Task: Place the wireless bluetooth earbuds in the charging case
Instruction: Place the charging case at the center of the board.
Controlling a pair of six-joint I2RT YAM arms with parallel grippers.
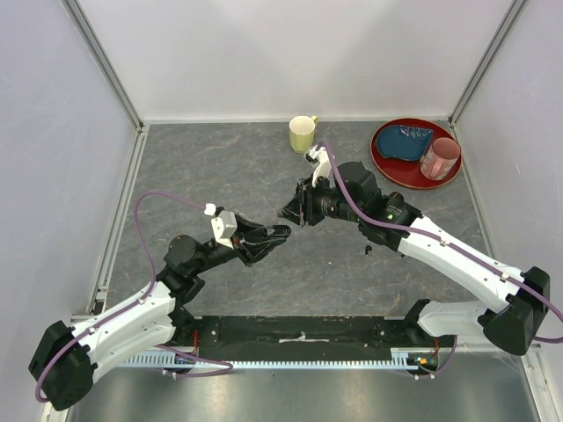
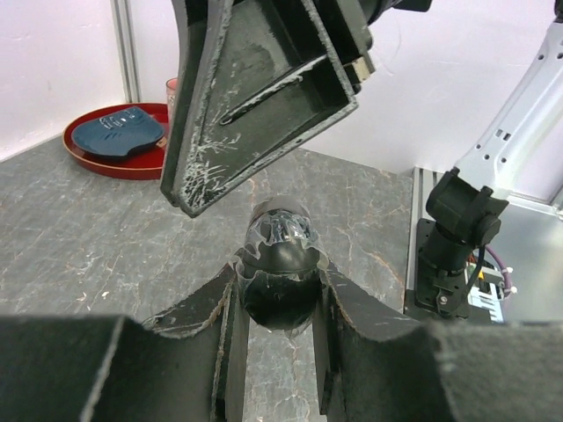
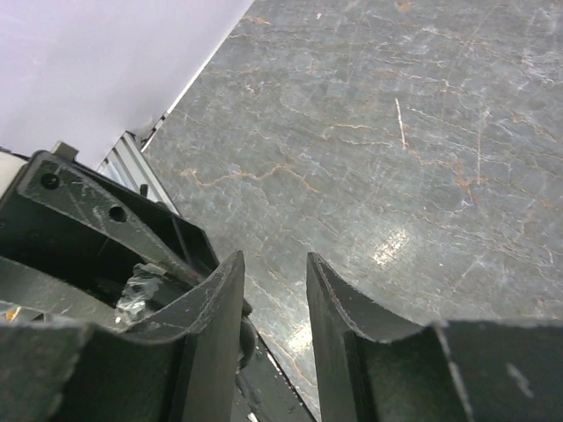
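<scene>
**1. My left gripper [image 1: 276,234].** It reaches in from the left over the middle of the table [image 1: 202,167] and is clenched on the charging case [image 2: 280,280]. The case sits between my two fingers [image 2: 207,309], one pressed against each flank. Its glossy rounded end pokes out past the tips. Bright reflections cover its upper face, and I cannot tell whether the lid is up or down.

**2. My right gripper [image 1: 291,212].** It comes in from the right, its tips facing the left gripper's tips and just beside them. From the left wrist view it hangs tilted directly above the case, close to it but apart. The jaws are parted. In the right wrist view bare table shows through the gap, and nothing is between the fingers.

**3. Yellow mug [image 1: 303,134].** It stands upright near the back wall, behind the right gripper and apart from it.

**4. Tiny black bit [image 1: 368,251].** It lies on the table just beside my right forearm, well to the right of both grippers and the case. It may be an earbud, but it is too small to be sure. I cannot make out a second one.

**5. Red tray [image 1: 383,165].** It sits in the far right corner, well apart from the case. It carries a blue item [image 1: 410,140] and a pink cup [image 1: 440,158].
</scene>
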